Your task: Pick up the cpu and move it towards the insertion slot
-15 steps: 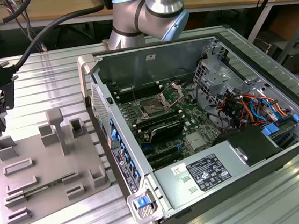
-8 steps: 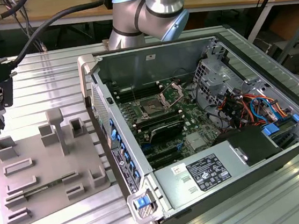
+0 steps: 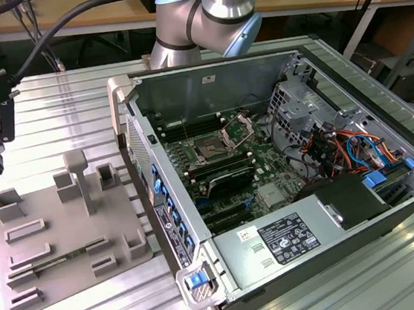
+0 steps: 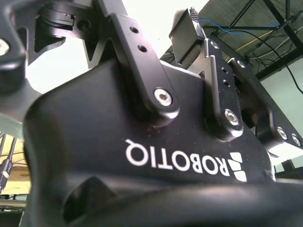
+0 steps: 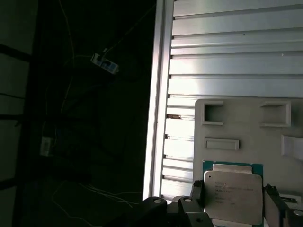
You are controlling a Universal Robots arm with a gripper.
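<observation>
**A:** How far along is the job?

**B:** The pick looks done. In the first wrist view the gripper (image 5: 235, 193) is drawn in narrow on the cpu (image 5: 233, 196), its fingers (image 5: 198, 191) pressed against two opposite edges. The chip looms larger than the pockets of the grey tray (image 5: 236, 123) behind it, so I judge it is held up clear of the tray, not resting in it.

**A:** And the carry?

**B:** Barely started, I'd say. In the exterior view the gripper sits at the view's far left, beyond the tray, over the ribbed metal table (image 3: 72, 88). The insertion slot (image 3: 211, 151) lies well apart from it, deep inside the open computer case (image 3: 206, 80). Its metal bracket (image 3: 238, 130) stands up and the dark centre is bare. The whole crossing is left to do.

**A:** What does the chip look like?

**B:** Flat and square, with a pale silver metal top carrying faint print. A thin greenish rim shows along one side. It seems to sit level between the fingers, not tipped.
</observation>
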